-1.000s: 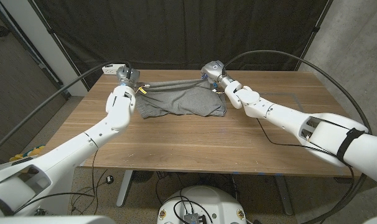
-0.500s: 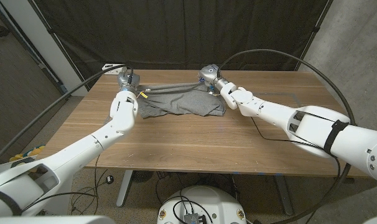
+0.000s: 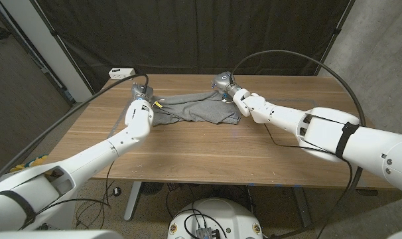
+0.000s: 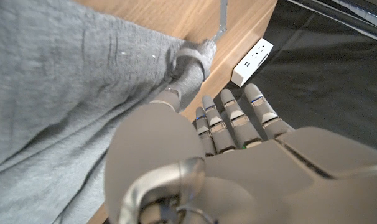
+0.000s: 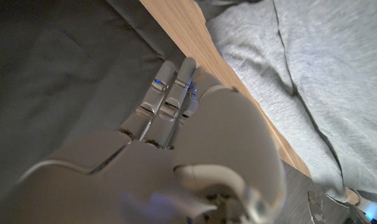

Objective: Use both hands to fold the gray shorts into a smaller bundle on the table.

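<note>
The gray shorts [image 3: 194, 109] lie rumpled at the far middle of the wooden table [image 3: 207, 149]. Their far hem runs stretched between my two hands. My left hand [image 3: 141, 98] is at the shorts' far left corner. In the left wrist view, the thumb of that hand [image 4: 226, 143] rests by the gray cloth [image 4: 64, 93] while the other fingers curl beside it. My right hand [image 3: 225, 84] is opening at the far right corner. In the right wrist view, the hand [image 5: 195, 137] has curled fingers, and the cloth [image 5: 313, 74] passes behind its thumb.
A white power strip [image 3: 121, 71] sits at the table's far left corner, near my left hand, and is also seen from the wrist [image 4: 252, 61]. A dark curtain hangs close behind the far edge. Bare wood stretches from the shorts to the near edge.
Both hands have come down and nearer with the far hem. The left hand moved most, toward the near side. The raised hem now sits lower over the rest of the shorts.
</note>
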Tool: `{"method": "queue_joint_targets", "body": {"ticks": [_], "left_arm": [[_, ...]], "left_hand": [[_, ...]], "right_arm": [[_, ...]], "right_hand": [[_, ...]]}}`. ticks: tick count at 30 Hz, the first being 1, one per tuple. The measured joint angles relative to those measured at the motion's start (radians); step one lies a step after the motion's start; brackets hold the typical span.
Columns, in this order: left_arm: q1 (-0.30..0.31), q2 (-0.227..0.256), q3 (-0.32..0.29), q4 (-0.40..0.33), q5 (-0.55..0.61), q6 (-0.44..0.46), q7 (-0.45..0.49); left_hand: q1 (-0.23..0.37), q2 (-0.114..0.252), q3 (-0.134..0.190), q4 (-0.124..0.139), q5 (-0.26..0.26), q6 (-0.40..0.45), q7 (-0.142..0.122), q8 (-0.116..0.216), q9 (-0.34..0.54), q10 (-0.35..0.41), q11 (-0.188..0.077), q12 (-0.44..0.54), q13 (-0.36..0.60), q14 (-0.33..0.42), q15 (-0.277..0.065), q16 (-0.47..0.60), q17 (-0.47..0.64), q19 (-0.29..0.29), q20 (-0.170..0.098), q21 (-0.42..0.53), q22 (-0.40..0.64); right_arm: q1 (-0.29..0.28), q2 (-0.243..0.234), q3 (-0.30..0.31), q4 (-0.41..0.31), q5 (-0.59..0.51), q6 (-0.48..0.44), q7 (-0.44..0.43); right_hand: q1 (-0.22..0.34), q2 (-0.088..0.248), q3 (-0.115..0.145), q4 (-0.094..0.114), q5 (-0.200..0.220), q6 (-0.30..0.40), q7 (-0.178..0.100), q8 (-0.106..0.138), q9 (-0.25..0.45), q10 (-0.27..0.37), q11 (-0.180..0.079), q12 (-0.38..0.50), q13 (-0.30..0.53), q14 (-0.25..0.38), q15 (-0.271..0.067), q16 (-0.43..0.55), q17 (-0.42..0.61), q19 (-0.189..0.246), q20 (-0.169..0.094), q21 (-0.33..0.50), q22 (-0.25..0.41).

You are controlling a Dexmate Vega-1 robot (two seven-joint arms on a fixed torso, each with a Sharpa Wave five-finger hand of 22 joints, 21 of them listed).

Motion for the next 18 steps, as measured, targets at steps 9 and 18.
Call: {"method": "queue_joint_targets", "body": {"ticks": [9,18], "left_arm": [[-0.042,-0.001,0.059,0.019,0.019,0.036,-0.028],[0.037,0.035,0.033,-0.088,0.042,0.087,0.072]], "left_hand": [[-0.044,0.043,0.088,0.052,0.011,-0.148,0.017,0.000,0.001,-0.168,0.047,0.000,-0.032,-0.088,0.017,0.005,-0.026,-0.035,0.018,0.002,-0.005],[-0.185,0.019,0.080,0.122,-0.001,-0.189,0.007,0.012,0.003,-0.228,0.065,0.012,-0.046,-0.148,0.045,0.009,-0.038,-0.047,0.024,0.015,-0.010]], "right_arm": [[-0.058,-0.109,0.028,-0.220,0.006,-0.135,0.104],[-0.145,-0.210,0.102,-0.443,-0.007,-0.239,0.122]], "right_hand": [[-0.115,0.002,0.008,0.063,0.004,-0.050,-0.005,0.000,-0.009,-0.043,0.000,-0.039,-0.026,-0.070,0.023,-0.058,-0.091,-0.037,0.033,-0.012,-0.007],[-0.212,-0.012,0.010,0.116,0.004,-0.068,0.006,0.000,-0.012,-0.102,0.023,-0.054,-0.046,-0.158,0.038,-0.064,-0.146,-0.067,0.049,-0.032,-0.007]]}}
